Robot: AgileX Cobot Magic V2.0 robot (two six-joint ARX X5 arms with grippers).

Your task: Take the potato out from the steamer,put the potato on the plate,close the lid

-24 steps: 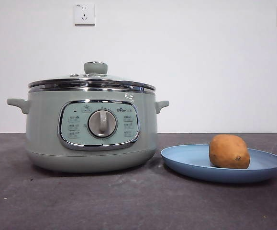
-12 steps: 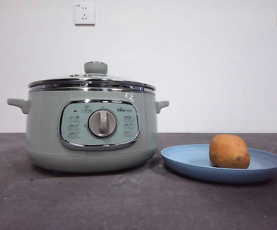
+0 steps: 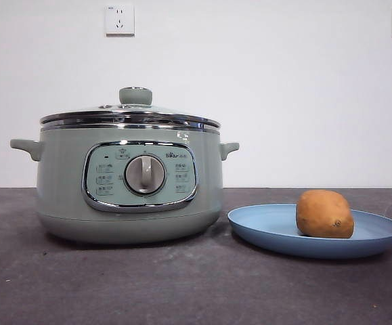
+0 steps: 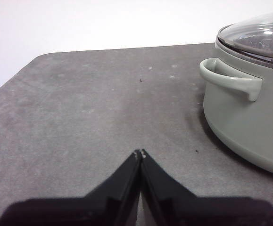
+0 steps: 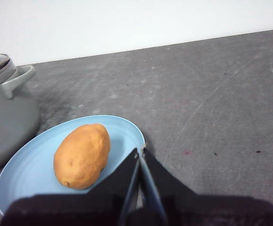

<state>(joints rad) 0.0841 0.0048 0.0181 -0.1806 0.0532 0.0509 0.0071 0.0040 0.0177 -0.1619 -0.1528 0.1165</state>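
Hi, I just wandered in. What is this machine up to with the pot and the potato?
Right now nothing is being handled. The potato lies on the blue plate, which sits beside the green steamer, and the glass lid is on the steamer. Both arms are back from the things: the left gripper is shut and empty over bare table near the steamer's handle, and the right gripper is shut and empty by the plate's rim.

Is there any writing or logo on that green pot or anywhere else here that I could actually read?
"Bear": small brand mark at the upper right of the control panel on the steamer; read with some doubt, it is tiny.
Button labels around the knob: too small and blurred to read.
Wall sockets: no readable text.
The plate, the potato and the lid: no writing visible.
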